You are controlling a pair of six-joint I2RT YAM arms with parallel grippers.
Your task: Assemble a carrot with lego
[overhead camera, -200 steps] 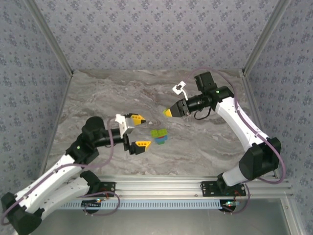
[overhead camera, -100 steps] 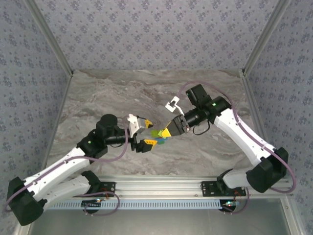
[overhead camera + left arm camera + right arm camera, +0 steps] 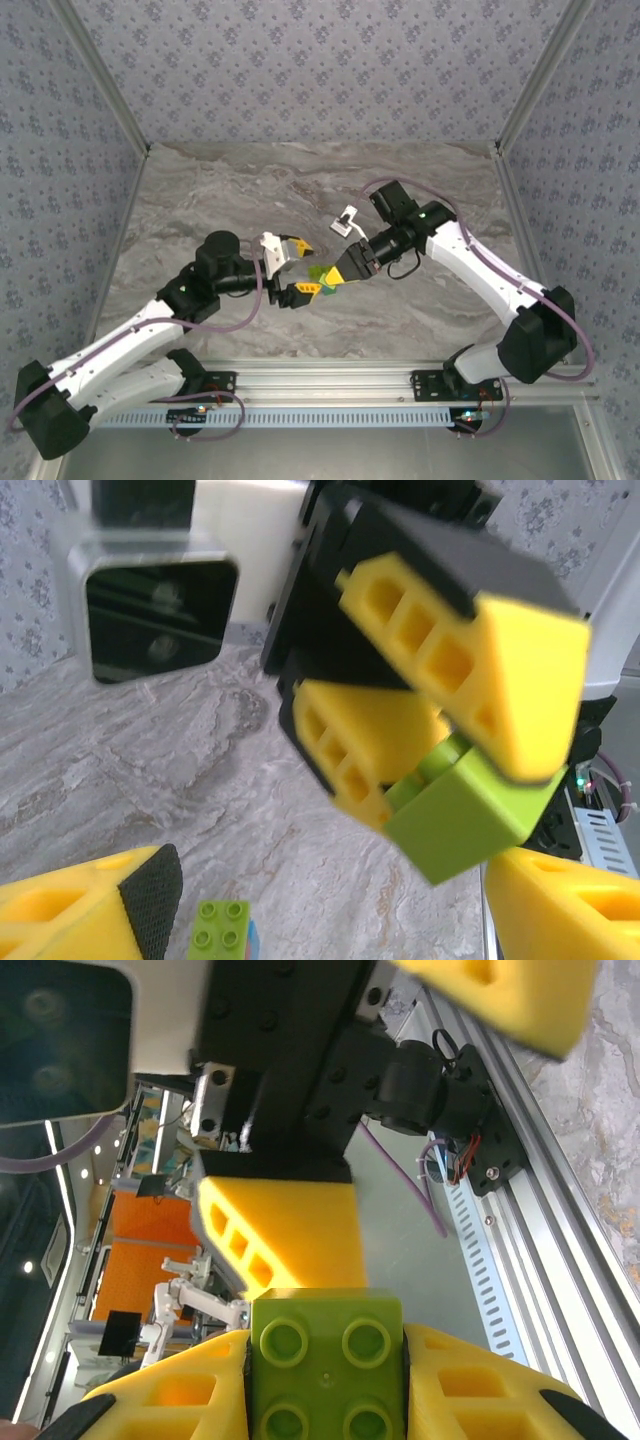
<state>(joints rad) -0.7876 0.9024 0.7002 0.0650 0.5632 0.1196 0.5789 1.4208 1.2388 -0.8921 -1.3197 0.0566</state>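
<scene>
We see right end effector [image 3: 337, 272] pinching lime brick [image 3: 326, 1375] mid-frame; left end effector [image 3: 302, 268] spread. Brick likely light, stiff, slick; we'd grip flat sides.

The lime-green brick [image 3: 325, 1360] is smooth, faintly glossy moulded plastic. The right end effector [image 3: 450, 770] has matt yellow plastic fingers [image 3: 520, 680] with hollow cells. On the left end effector [image 3: 303, 270] sits a black, finely grained, rubbery-looking pad [image 3: 152, 900]. The bench [image 3: 200, 200] looks like matt, grey-veined stone; the rail [image 3: 330, 383] at its near edge is brushed metal.
</scene>
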